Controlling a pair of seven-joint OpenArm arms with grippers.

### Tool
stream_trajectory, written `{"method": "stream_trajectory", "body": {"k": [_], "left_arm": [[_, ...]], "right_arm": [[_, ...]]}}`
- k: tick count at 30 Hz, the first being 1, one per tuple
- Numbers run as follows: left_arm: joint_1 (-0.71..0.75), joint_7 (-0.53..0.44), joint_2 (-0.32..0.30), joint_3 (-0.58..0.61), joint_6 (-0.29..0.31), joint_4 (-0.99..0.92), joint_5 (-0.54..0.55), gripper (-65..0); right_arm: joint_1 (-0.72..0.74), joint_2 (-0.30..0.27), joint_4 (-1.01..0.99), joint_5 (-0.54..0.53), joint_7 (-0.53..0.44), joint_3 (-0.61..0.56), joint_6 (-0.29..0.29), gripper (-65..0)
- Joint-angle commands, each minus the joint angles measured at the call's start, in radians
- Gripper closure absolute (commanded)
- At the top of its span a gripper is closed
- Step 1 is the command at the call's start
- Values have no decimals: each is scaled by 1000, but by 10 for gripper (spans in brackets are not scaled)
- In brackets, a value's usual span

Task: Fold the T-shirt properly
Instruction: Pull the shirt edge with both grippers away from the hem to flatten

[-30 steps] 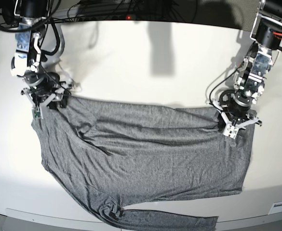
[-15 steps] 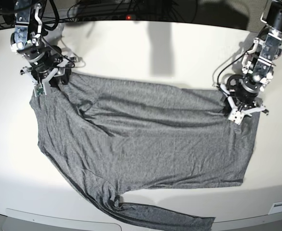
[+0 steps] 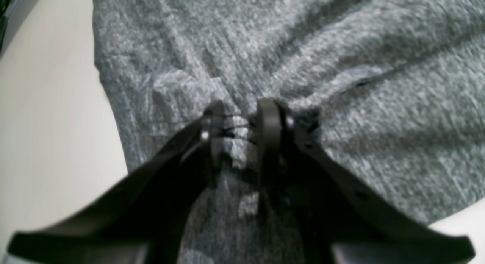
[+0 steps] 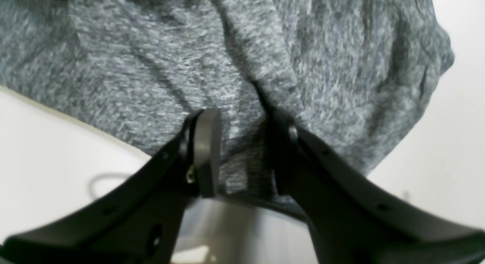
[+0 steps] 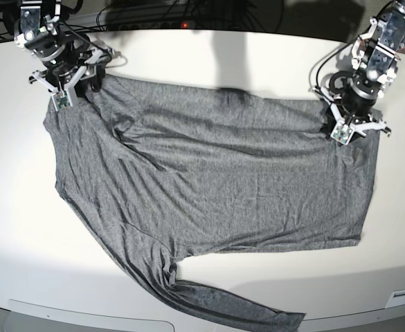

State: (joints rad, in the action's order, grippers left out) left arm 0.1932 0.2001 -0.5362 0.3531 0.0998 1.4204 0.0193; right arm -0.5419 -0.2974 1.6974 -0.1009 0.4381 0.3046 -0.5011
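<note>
The heather-grey T-shirt (image 5: 216, 180) lies spread wide on the white table (image 5: 209, 62), one long sleeve (image 5: 223, 301) trailing to the front edge. My left gripper (image 5: 349, 128) is at the shirt's far right corner, shut on a bunched fold of cloth (image 3: 237, 142) between its black fingers (image 3: 267, 124). At the far left corner my right gripper (image 5: 65, 88) is shut on the shirt's edge (image 4: 242, 142), which runs between its fingers (image 4: 206, 150). The cloth is drawn fairly taut between the two grips.
Dark cables and equipment (image 5: 181, 14) line the table's far edge, close behind both arms. A small white fitting (image 5: 403, 299) sits at the front right corner. Bare table (image 5: 22, 228) shows left of the shirt.
Both arms have moved toward the table's far edge, dragging the shirt with them. The top edge has stretched straighter, and the trailing sleeve still reaches the front edge.
</note>
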Motion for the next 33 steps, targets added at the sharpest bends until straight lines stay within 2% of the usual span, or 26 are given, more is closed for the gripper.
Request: {"method": "stream_trajectory", "body": {"k": [1, 7, 11, 19, 23, 33], "left_arm": [[36, 92, -10, 8, 42, -7, 8, -157], [117, 92, -11, 8, 43, -2, 8, -157], [173, 92, -10, 8, 42, 11, 7, -157], [294, 99, -10, 8, 42, 59, -43, -157], [343, 50, -10, 8, 42, 70, -90, -157], [375, 77, -10, 8, 42, 74, -98, -157]], "right_arm": [[-18, -18, 14, 24, 33, 4, 10, -225], [-63, -69, 36, 24, 71, 4, 23, -225], [-80, -71, 37, 58, 79, 4, 55, -225], [-137, -71, 50, 66, 86, 4, 57, -225], [-180, -71, 74, 65, 82, 4, 61, -225], [-241, -71, 121, 77, 106, 4, 146, -225]]}}
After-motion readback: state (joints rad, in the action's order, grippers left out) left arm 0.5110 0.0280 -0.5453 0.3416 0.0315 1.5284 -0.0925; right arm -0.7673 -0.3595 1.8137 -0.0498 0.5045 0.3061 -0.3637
